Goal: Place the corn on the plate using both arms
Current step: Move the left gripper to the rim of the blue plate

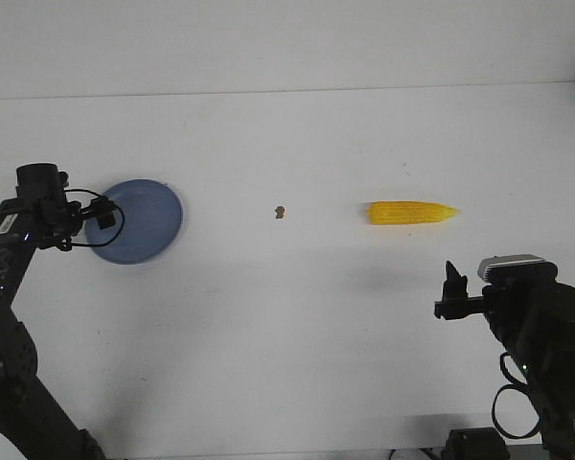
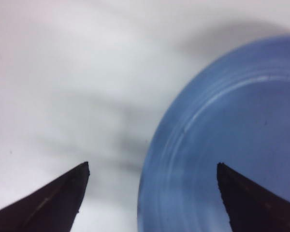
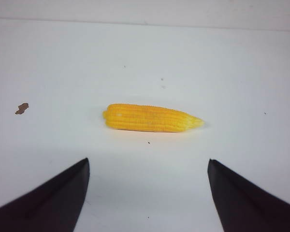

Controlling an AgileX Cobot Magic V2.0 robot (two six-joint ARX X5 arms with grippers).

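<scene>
The yellow corn [image 1: 410, 213] lies on its side on the white table, right of centre, pointed end to the right. My right gripper [image 1: 450, 292] hovers nearer than it, open and empty; in the right wrist view the corn [image 3: 150, 118] lies ahead of the right gripper [image 3: 148, 162], apart from both fingers. The blue plate [image 1: 144, 225] sits at the left with nothing on it. My left gripper [image 1: 102, 213] is over its left rim, open and empty. In the left wrist view the left gripper [image 2: 152, 166] straddles the rim of the plate [image 2: 232, 145].
A tiny brown speck [image 1: 280, 211] lies on the table between plate and corn, also seen as the speck [image 3: 21, 108] in the right wrist view. The table's far edge meets a pale wall [image 1: 287, 48]. Loose black cables hang by both arms.
</scene>
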